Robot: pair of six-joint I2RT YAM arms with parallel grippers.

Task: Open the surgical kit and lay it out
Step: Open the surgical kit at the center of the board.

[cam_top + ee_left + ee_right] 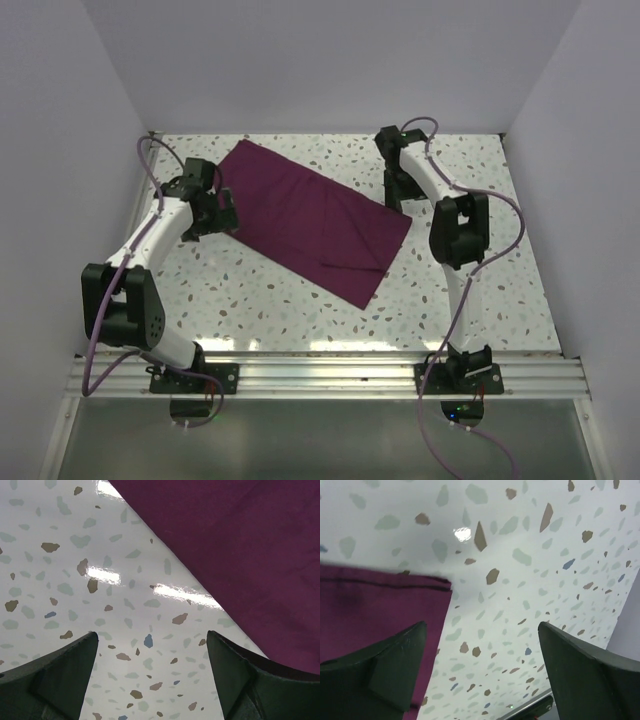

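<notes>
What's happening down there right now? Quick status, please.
Left gripper open, empty, over table beside cloth wrap. Right gripper open, empty, at wrap's corner. Wrap lies folded, flat; no instruments visible. Nothing in the way.

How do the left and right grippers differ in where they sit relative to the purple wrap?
The left gripper is over bare table beside the left edge of the wrap; the right gripper is at its right corner, one finger over it. Left sees a smooth edge, right a folded hem. Both are open, empty.
</notes>
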